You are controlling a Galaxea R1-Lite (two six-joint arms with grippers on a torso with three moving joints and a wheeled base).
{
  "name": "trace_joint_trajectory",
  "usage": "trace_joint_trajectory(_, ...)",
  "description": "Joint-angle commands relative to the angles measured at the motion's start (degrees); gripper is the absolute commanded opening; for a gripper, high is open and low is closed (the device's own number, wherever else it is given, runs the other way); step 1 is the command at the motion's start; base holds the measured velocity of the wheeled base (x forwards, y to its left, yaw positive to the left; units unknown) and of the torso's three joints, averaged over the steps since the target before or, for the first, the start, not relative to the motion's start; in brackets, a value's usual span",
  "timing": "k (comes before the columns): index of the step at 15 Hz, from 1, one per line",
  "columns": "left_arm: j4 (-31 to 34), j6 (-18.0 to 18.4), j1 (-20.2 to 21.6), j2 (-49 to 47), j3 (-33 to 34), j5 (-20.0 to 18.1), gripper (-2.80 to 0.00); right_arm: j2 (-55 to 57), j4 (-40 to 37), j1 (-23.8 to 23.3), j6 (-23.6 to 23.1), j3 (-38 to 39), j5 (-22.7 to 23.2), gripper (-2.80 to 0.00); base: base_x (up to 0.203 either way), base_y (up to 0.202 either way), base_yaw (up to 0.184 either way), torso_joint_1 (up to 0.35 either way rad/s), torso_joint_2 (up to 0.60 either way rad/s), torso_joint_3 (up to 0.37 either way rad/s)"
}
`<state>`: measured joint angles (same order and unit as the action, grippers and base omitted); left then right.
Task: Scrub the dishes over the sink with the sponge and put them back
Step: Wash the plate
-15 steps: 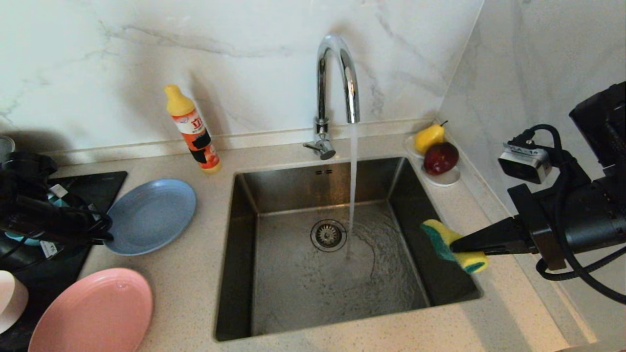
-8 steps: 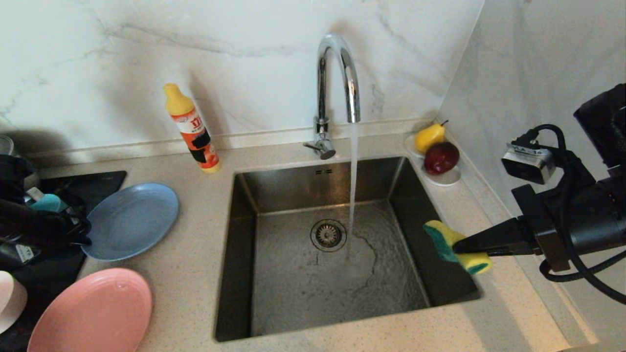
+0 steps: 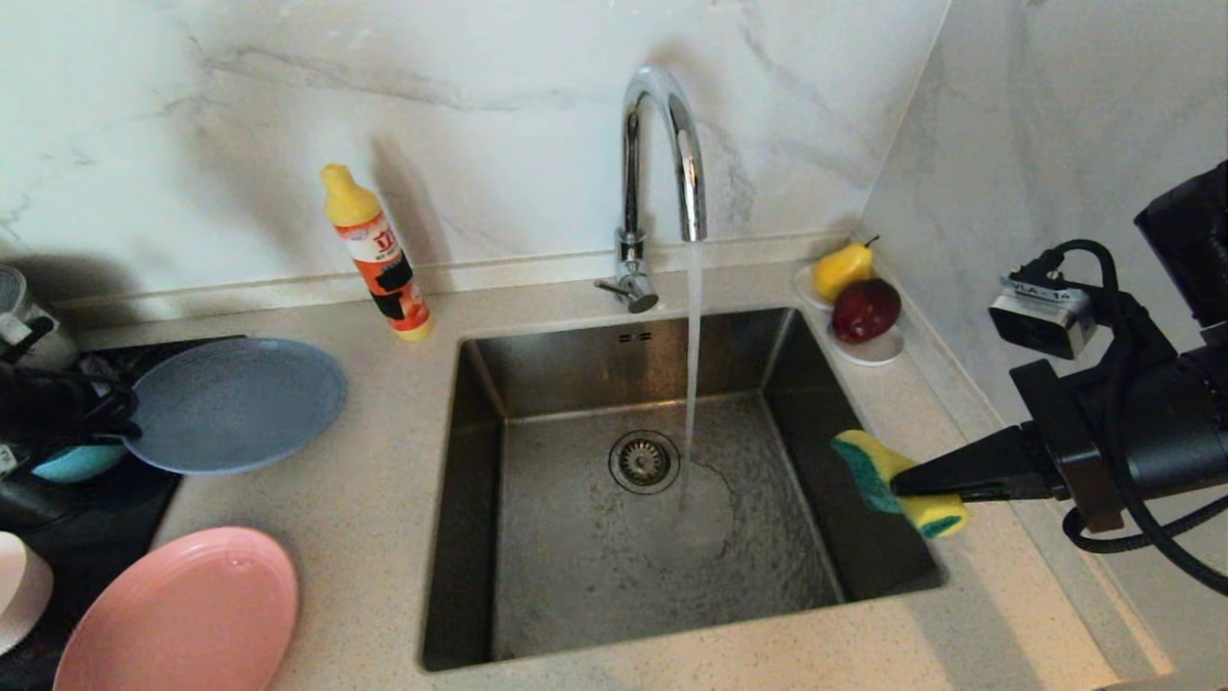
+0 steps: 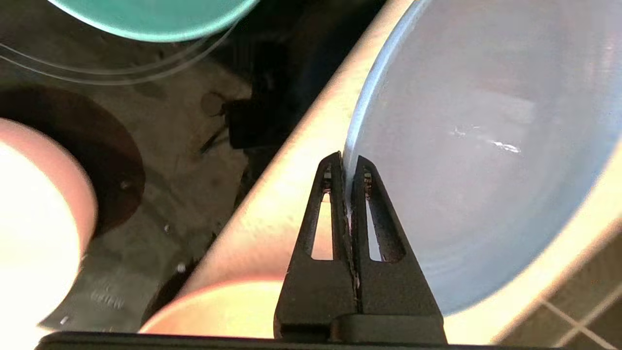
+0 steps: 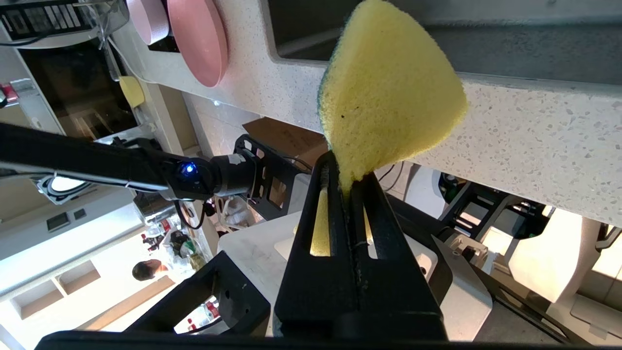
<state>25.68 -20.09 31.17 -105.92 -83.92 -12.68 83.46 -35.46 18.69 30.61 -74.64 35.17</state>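
Head view, left fingers pinching blue plate

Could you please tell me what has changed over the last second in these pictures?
The left gripper, shut on the blue plate's rim, has drawn the plate leftward and lifted it off the counter. The right gripper has stayed put at the sink's right edge, clamped on the sponge. The pink plate has not moved.

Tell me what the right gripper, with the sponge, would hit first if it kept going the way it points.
Probably the inside of the sink, near its front: the right gripper, pinching the sponge, points across the sink, though depth is unclear.
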Motion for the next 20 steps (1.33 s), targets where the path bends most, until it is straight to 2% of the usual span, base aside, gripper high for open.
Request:
trace_joint_trajectory(1, 1.64, 0.21, 0.03, 5.61, -1.55, 0.03, -2.8, 0.04, -0.13, 0.03, 0.15, 0.2, 0.25, -2.8, 0.0, 0.0, 0.0, 0.0, 0.0, 0.0)
trace_joint_trajectory(5, 3.2, 0.98, 0.03, 12.04, -2.54, 0.13, -2.8, 0.06, -0.22, 0.03, 0.18, -0.24, 0.28, -2.8, 0.0, 0.0, 0.0, 0.0, 0.0, 0.0)
trace_joint_trajectory(7, 5.32, 3.66, 0.09, 16.0, -2.15, 0.1, -2.8, -0.14, -0.28, 0.03, 0.24, 0.19, 0.32, -2.8, 0.0, 0.0, 0.0, 0.0, 0.0, 0.0)
trace_joint_trajectory(11, 8.37, 6.38, 0.1, 23.6, -0.64, -0.06, -2.8, -0.31, -0.48, 0.03, 0.33, 0.64, 0.25, -2.8, 0.0, 0.0, 0.0, 0.0, 0.0, 0.0)
trace_joint_trajectory(13, 9.66, 6.7, 0.04, 26.68, -0.7, -2.98, -2.8, -0.4, -0.57, 0.03, 0.33, 0.64, 0.25, -2.8, 0.0, 0.0, 0.0, 0.0, 0.0, 0.0)
trace_joint_trajectory(15, 10.28, 6.58, -0.32, 29.88, -0.64, -8.58, -2.8, -0.49, -0.57, 0.03, 0.33, 0.73, 0.25, -2.8, 0.0, 0.0, 0.0, 0.0, 0.0, 0.0)
trace_joint_trajectory(16, 11.29, 6.61, -1.55, 30.39, -0.74, -9.93, -2.8, -0.72, -0.49, 0.03, 0.33, 1.04, 0.25, -2.8, 0.0, 0.0, 0.0, 0.0, 0.0, 0.0)
trace_joint_trajectory(17, 12.31, 6.58, -4.82, 30.87, -0.86, -10.9, -2.8, -0.84, -0.43, 0.03, 0.24, 1.14, 0.25, -2.8, 0.0, 0.0, 0.0, 0.0, 0.0, 0.0)
trace_joint_trajectory(20, 14.86, 6.63, -17.49, 31.72, -0.2, -11.43, -2.8, -1.29, -0.14, -0.06, 0.15, 1.96, 0.16, -2.8, 0.0, 0.0, 0.0, 0.0, 0.0, 0.0)
